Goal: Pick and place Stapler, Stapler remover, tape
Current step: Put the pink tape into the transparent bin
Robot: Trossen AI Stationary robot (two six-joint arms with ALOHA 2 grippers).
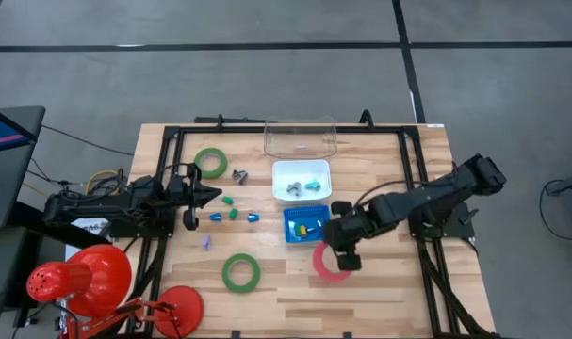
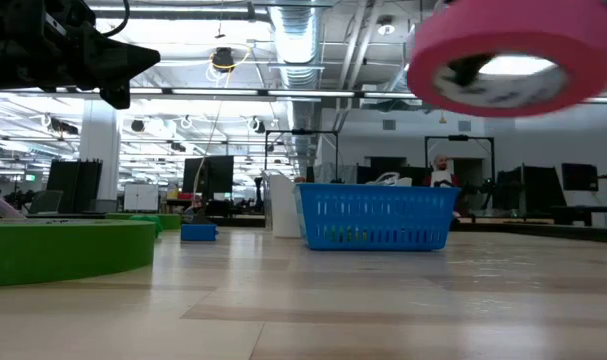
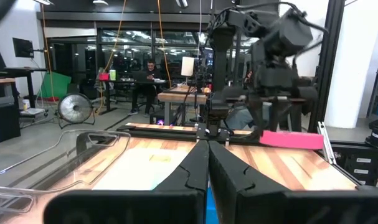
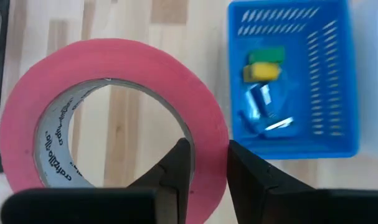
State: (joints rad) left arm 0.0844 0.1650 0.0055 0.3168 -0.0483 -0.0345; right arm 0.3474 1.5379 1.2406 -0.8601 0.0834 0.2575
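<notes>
Grey floor around a pale wooden bench [image 1: 380, 292], and beyond it a large open workshop with ceiling lights and a person seated far back. We note the right gripper [image 4: 204, 163] pinching the wall of the pink-red tape ring [image 4: 176, 81], one finger inside the hole, one outside; in the low view the ring hangs clear of the bench, slightly tilted, just beside the blue basket [image 1: 306, 224]. The left gripper [image 1: 213, 196] sits closed and idle over the bench's left side, near the small coloured pieces. Two green tape rings remain flat on the bench, one near the far edge [image 1: 210, 162], one nearer the front [image 1: 240, 272]. Risks as we judge them: the hold is on a single narrow spot of a wide ring, so the ring could swing or pivot during travel and slip out. If the basket is the target, the ring looks almost as wide as it; a tilted drop might catch the rim and land outside. The basket already holds small items, which could keep the ring from lying flat.
</notes>
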